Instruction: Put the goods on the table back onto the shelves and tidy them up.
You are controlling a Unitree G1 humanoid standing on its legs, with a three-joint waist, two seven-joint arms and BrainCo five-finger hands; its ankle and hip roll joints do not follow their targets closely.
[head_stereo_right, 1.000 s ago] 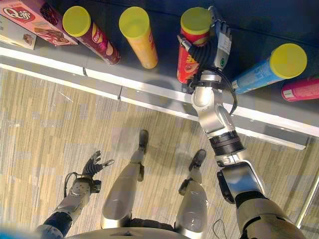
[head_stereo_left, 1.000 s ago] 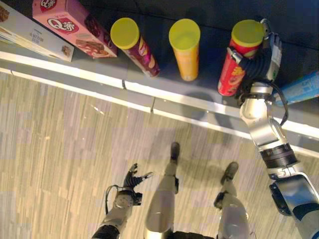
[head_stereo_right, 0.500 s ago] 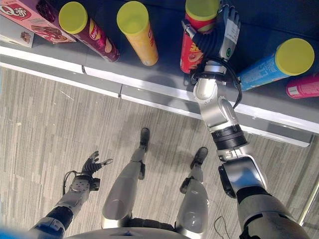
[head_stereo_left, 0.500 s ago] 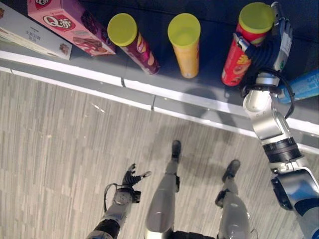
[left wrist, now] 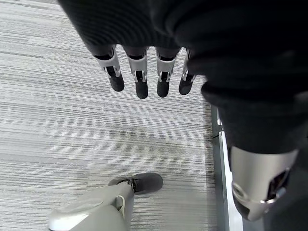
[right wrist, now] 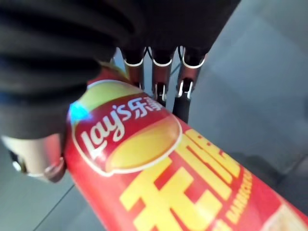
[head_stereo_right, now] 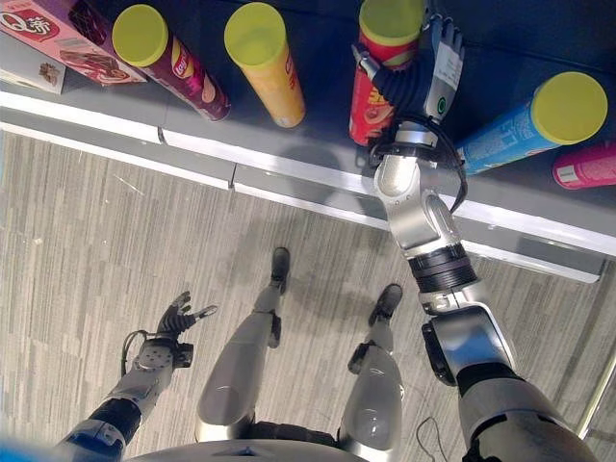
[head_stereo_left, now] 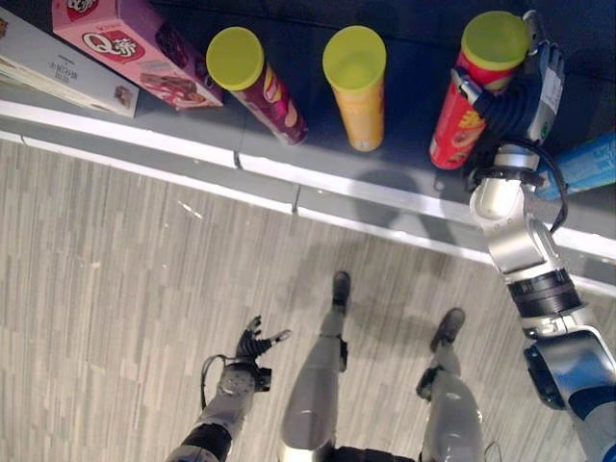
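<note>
A red chip can (head_stereo_left: pixel 460 125) with a yellow lid stands on the dark shelf (head_stereo_left: pixel 404 178), seen close up in the right wrist view as the red can (right wrist: pixel 168 178). My right hand (head_stereo_left: pixel 520 91) reaches onto the shelf and is shut on the can, with the thumb across its front and the fingers (right wrist: pixel 159 86) behind it. My left hand (head_stereo_left: pixel 248 351) hangs low over the floor by my side, with its fingers (left wrist: pixel 139 77) straight and spread, holding nothing.
Left of the red can on the shelf stand an orange can (head_stereo_left: pixel 358 96), a purple can (head_stereo_left: pixel 269 91), a pink box (head_stereo_left: pixel 135 48) and a white box (head_stereo_left: pixel 48 67). To its right are a blue can (head_stereo_right: pixel 515 130) and a pink can (head_stereo_right: pixel 587 166).
My right hand has pushed the red can a little deeper onto the shelf and away from the orange can. The left hand has stayed where it was.
</note>
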